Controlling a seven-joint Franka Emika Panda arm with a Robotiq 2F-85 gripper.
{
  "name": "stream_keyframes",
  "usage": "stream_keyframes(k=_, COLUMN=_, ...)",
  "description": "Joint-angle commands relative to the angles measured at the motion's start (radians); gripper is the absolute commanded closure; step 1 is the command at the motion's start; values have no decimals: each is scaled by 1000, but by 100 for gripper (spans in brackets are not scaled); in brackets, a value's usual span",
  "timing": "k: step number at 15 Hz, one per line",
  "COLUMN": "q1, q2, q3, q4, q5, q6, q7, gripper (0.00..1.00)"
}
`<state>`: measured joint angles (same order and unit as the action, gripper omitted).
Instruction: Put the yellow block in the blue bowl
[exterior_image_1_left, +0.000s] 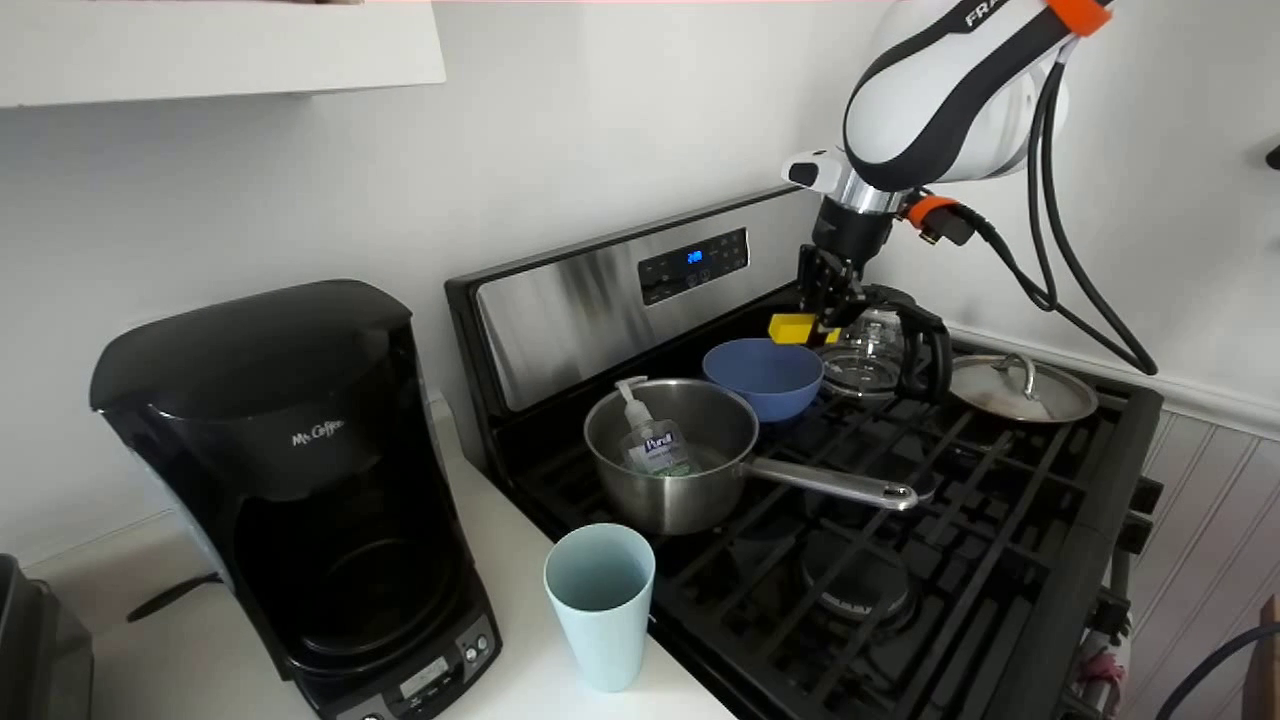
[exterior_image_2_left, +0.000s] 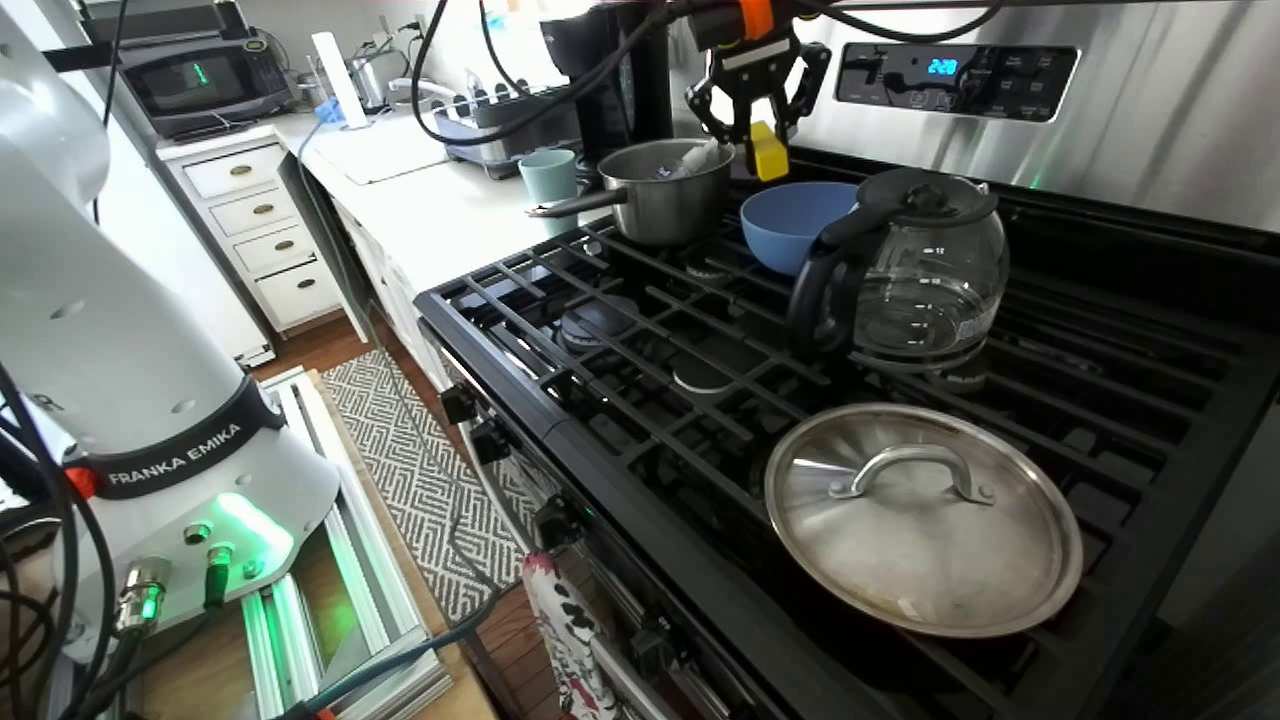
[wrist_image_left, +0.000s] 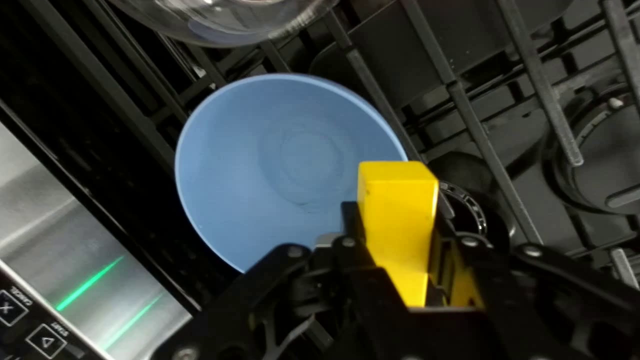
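In the wrist view the yellow block (wrist_image_left: 398, 220) stands to the lower right of centre, held by the gripper (wrist_image_left: 397, 227), whose two fingers (wrist_image_left: 352, 220) press its opposite sides, parted only by the block's width. There the block overlaps the lower-right rim of the blue bowl (wrist_image_left: 220, 170), most of whose mouth spreads to the upper left. In an exterior view, near upper centre, a narrow gap shows between the block's underside and the bowl's rim. Room around the bowl is tight: the steel saucepan (exterior_image_2_left: 665, 215) sits just beside it on the left, the handle of the glass carafe (exterior_image_2_left: 930, 290) crosses in front of its right side, and the steel backguard (exterior_image_2_left: 1160, 110) rises behind. Bars of the grate (wrist_image_left: 540, 85) run out across the upper right of the wrist view. Counted, there is one block, one bowl, one carafe, one lid (exterior_image_2_left: 930, 530) at lower right, one saucepan with one pump bottle (exterior_image_1_left: 657, 450) leaning in it, and, at lower centre, one pale-blue cup (exterior_image_1_left: 605, 630) near the stove-side edge of the counter (exterior_image_1_left: 505, 535), with one coffee maker (exterior_image_1_left: 260, 360) on its left.
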<state>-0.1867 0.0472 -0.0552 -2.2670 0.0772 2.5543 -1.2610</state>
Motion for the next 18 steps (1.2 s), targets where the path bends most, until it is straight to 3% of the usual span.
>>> stream_keyframes(k=1, q1=8, q2=76, q3=-33, q4=71, q5=8, q6=47, q7=41, gripper=92)
stream_keyframes(k=5, q1=1, q2=153, q3=-28, q4=134, q5=17, q6=70, q7=75, gripper=92)
stream_keyframes(k=6, q1=-2, q2=169, q3=-24, q4=147, q5=15, q6=67, q7=86, gripper=84)
stream_keyframes(k=7, q1=-5, q2=181, q3=-22, q4=159, q5=12, q6=65, q7=96, gripper=44)
stream_keyframes(k=8, q1=-9, q2=191, q3=-18, q4=170, q5=14, q6=63, q7=105, gripper=43)
stream_keyframes(k=14, q1=-41, q2=226, q3=-17, q4=232, q5=24, q6=37, q7=142, gripper=1)
stream_keyframes(k=18, q1=-45, q2=249, q3=-15, q4=246, q5=7, q6=-1, q7=171, gripper=0)
